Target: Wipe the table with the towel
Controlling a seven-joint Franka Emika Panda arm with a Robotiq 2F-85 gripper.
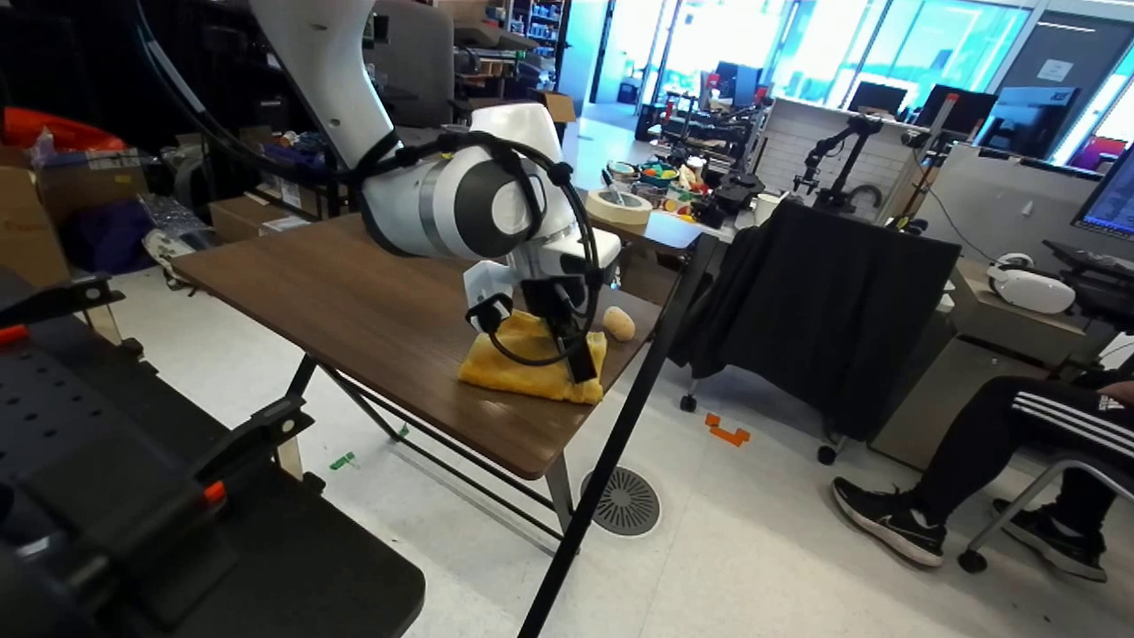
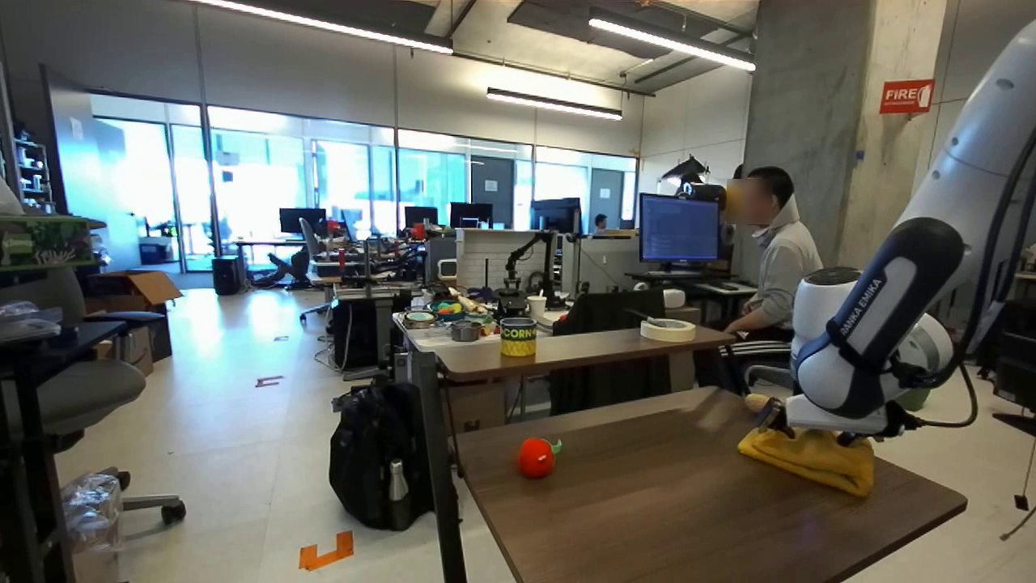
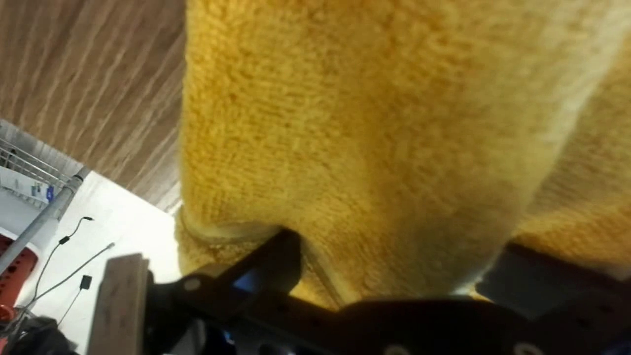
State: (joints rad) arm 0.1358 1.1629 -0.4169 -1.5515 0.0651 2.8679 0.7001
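Editor: From your remote seat, where did the job stand?

Operator: At the grasp, by my reading. The yellow towel (image 1: 518,379) lay folded near one end of the brown table (image 1: 354,301), a pale rounded object (image 1: 618,324) just beside it. My gripper (image 3: 399,246) reached down into the towel, the fingers (image 3: 286,261) spread wide on both sides of a raised fold, not clenched.

Editor: What was done, and what was left?

Operator: Only the reach looked done. A firm hold and the wiping strokes seemed left; the surface did not show whether any of it was wiped. A red-orange tomato-shaped object (image 2: 537,458) sat on the table, well apart, likely an obstacle to a full sweep.

Editor: And what escaped you?

Operator: In the wrist view, the fingers' tips were buried in the folds, so I could not tell whether they touched the wood, and the towel ran past the top and right edges. In an exterior view, a black cable (image 1: 591,257) looped in front of the gripper. In an exterior view, the arm (image 2: 890,300) was cut off and the table's near side fell below the bottom edge.
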